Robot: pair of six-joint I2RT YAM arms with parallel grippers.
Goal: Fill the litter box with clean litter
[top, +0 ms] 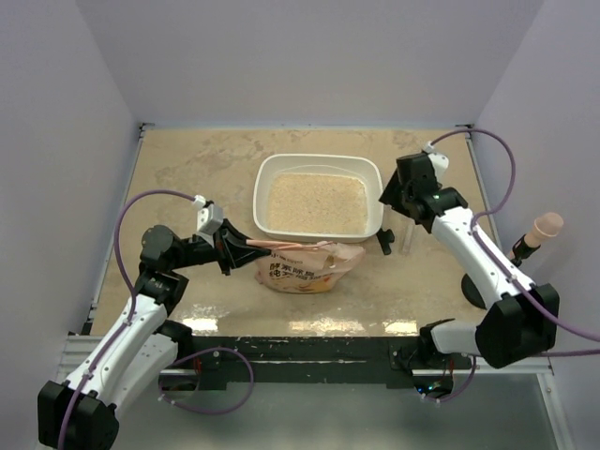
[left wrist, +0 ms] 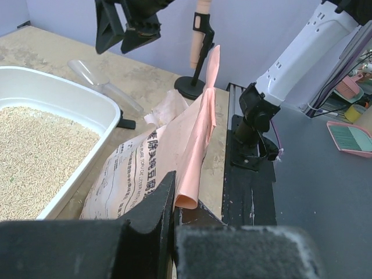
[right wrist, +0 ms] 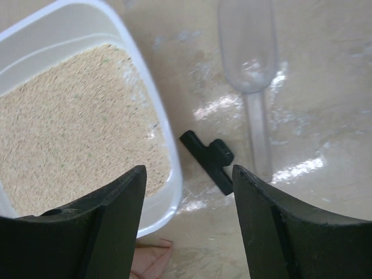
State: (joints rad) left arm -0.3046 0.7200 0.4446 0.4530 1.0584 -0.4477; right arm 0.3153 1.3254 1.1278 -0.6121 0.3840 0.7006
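Now, left tool (top: 228, 246): clenched on the top edge of the orange-pink bag (top: 305, 267), the thin flap pinched between its jaws, high over the near part of the surface (top: 187, 178).
Bag: soft, printed with writing, standing upright just in front of the near wall of the litter box (top: 264, 178), its mouth drawn out toward the left tool.
Clip (top: 384, 246): small, black, lying on the surface just right of the box's near right corner.
Scoop (top: 405, 239): clear plastic, lying beside the clip, apart from the box.
Stand (top: 542, 228): at the right edge of the surface, carrying a pinkish-tan handle.
Right tool (right wrist: 187, 171): released, jaws wide apart with nothing between them, hanging above the clip and the box's near right corner.
Litter box: white, shallow, with rounded corners, resting mid-surface beyond the bag.
Litter (top: 317, 202): pale beige granules spread across the whole floor of the box, lying below the rim.
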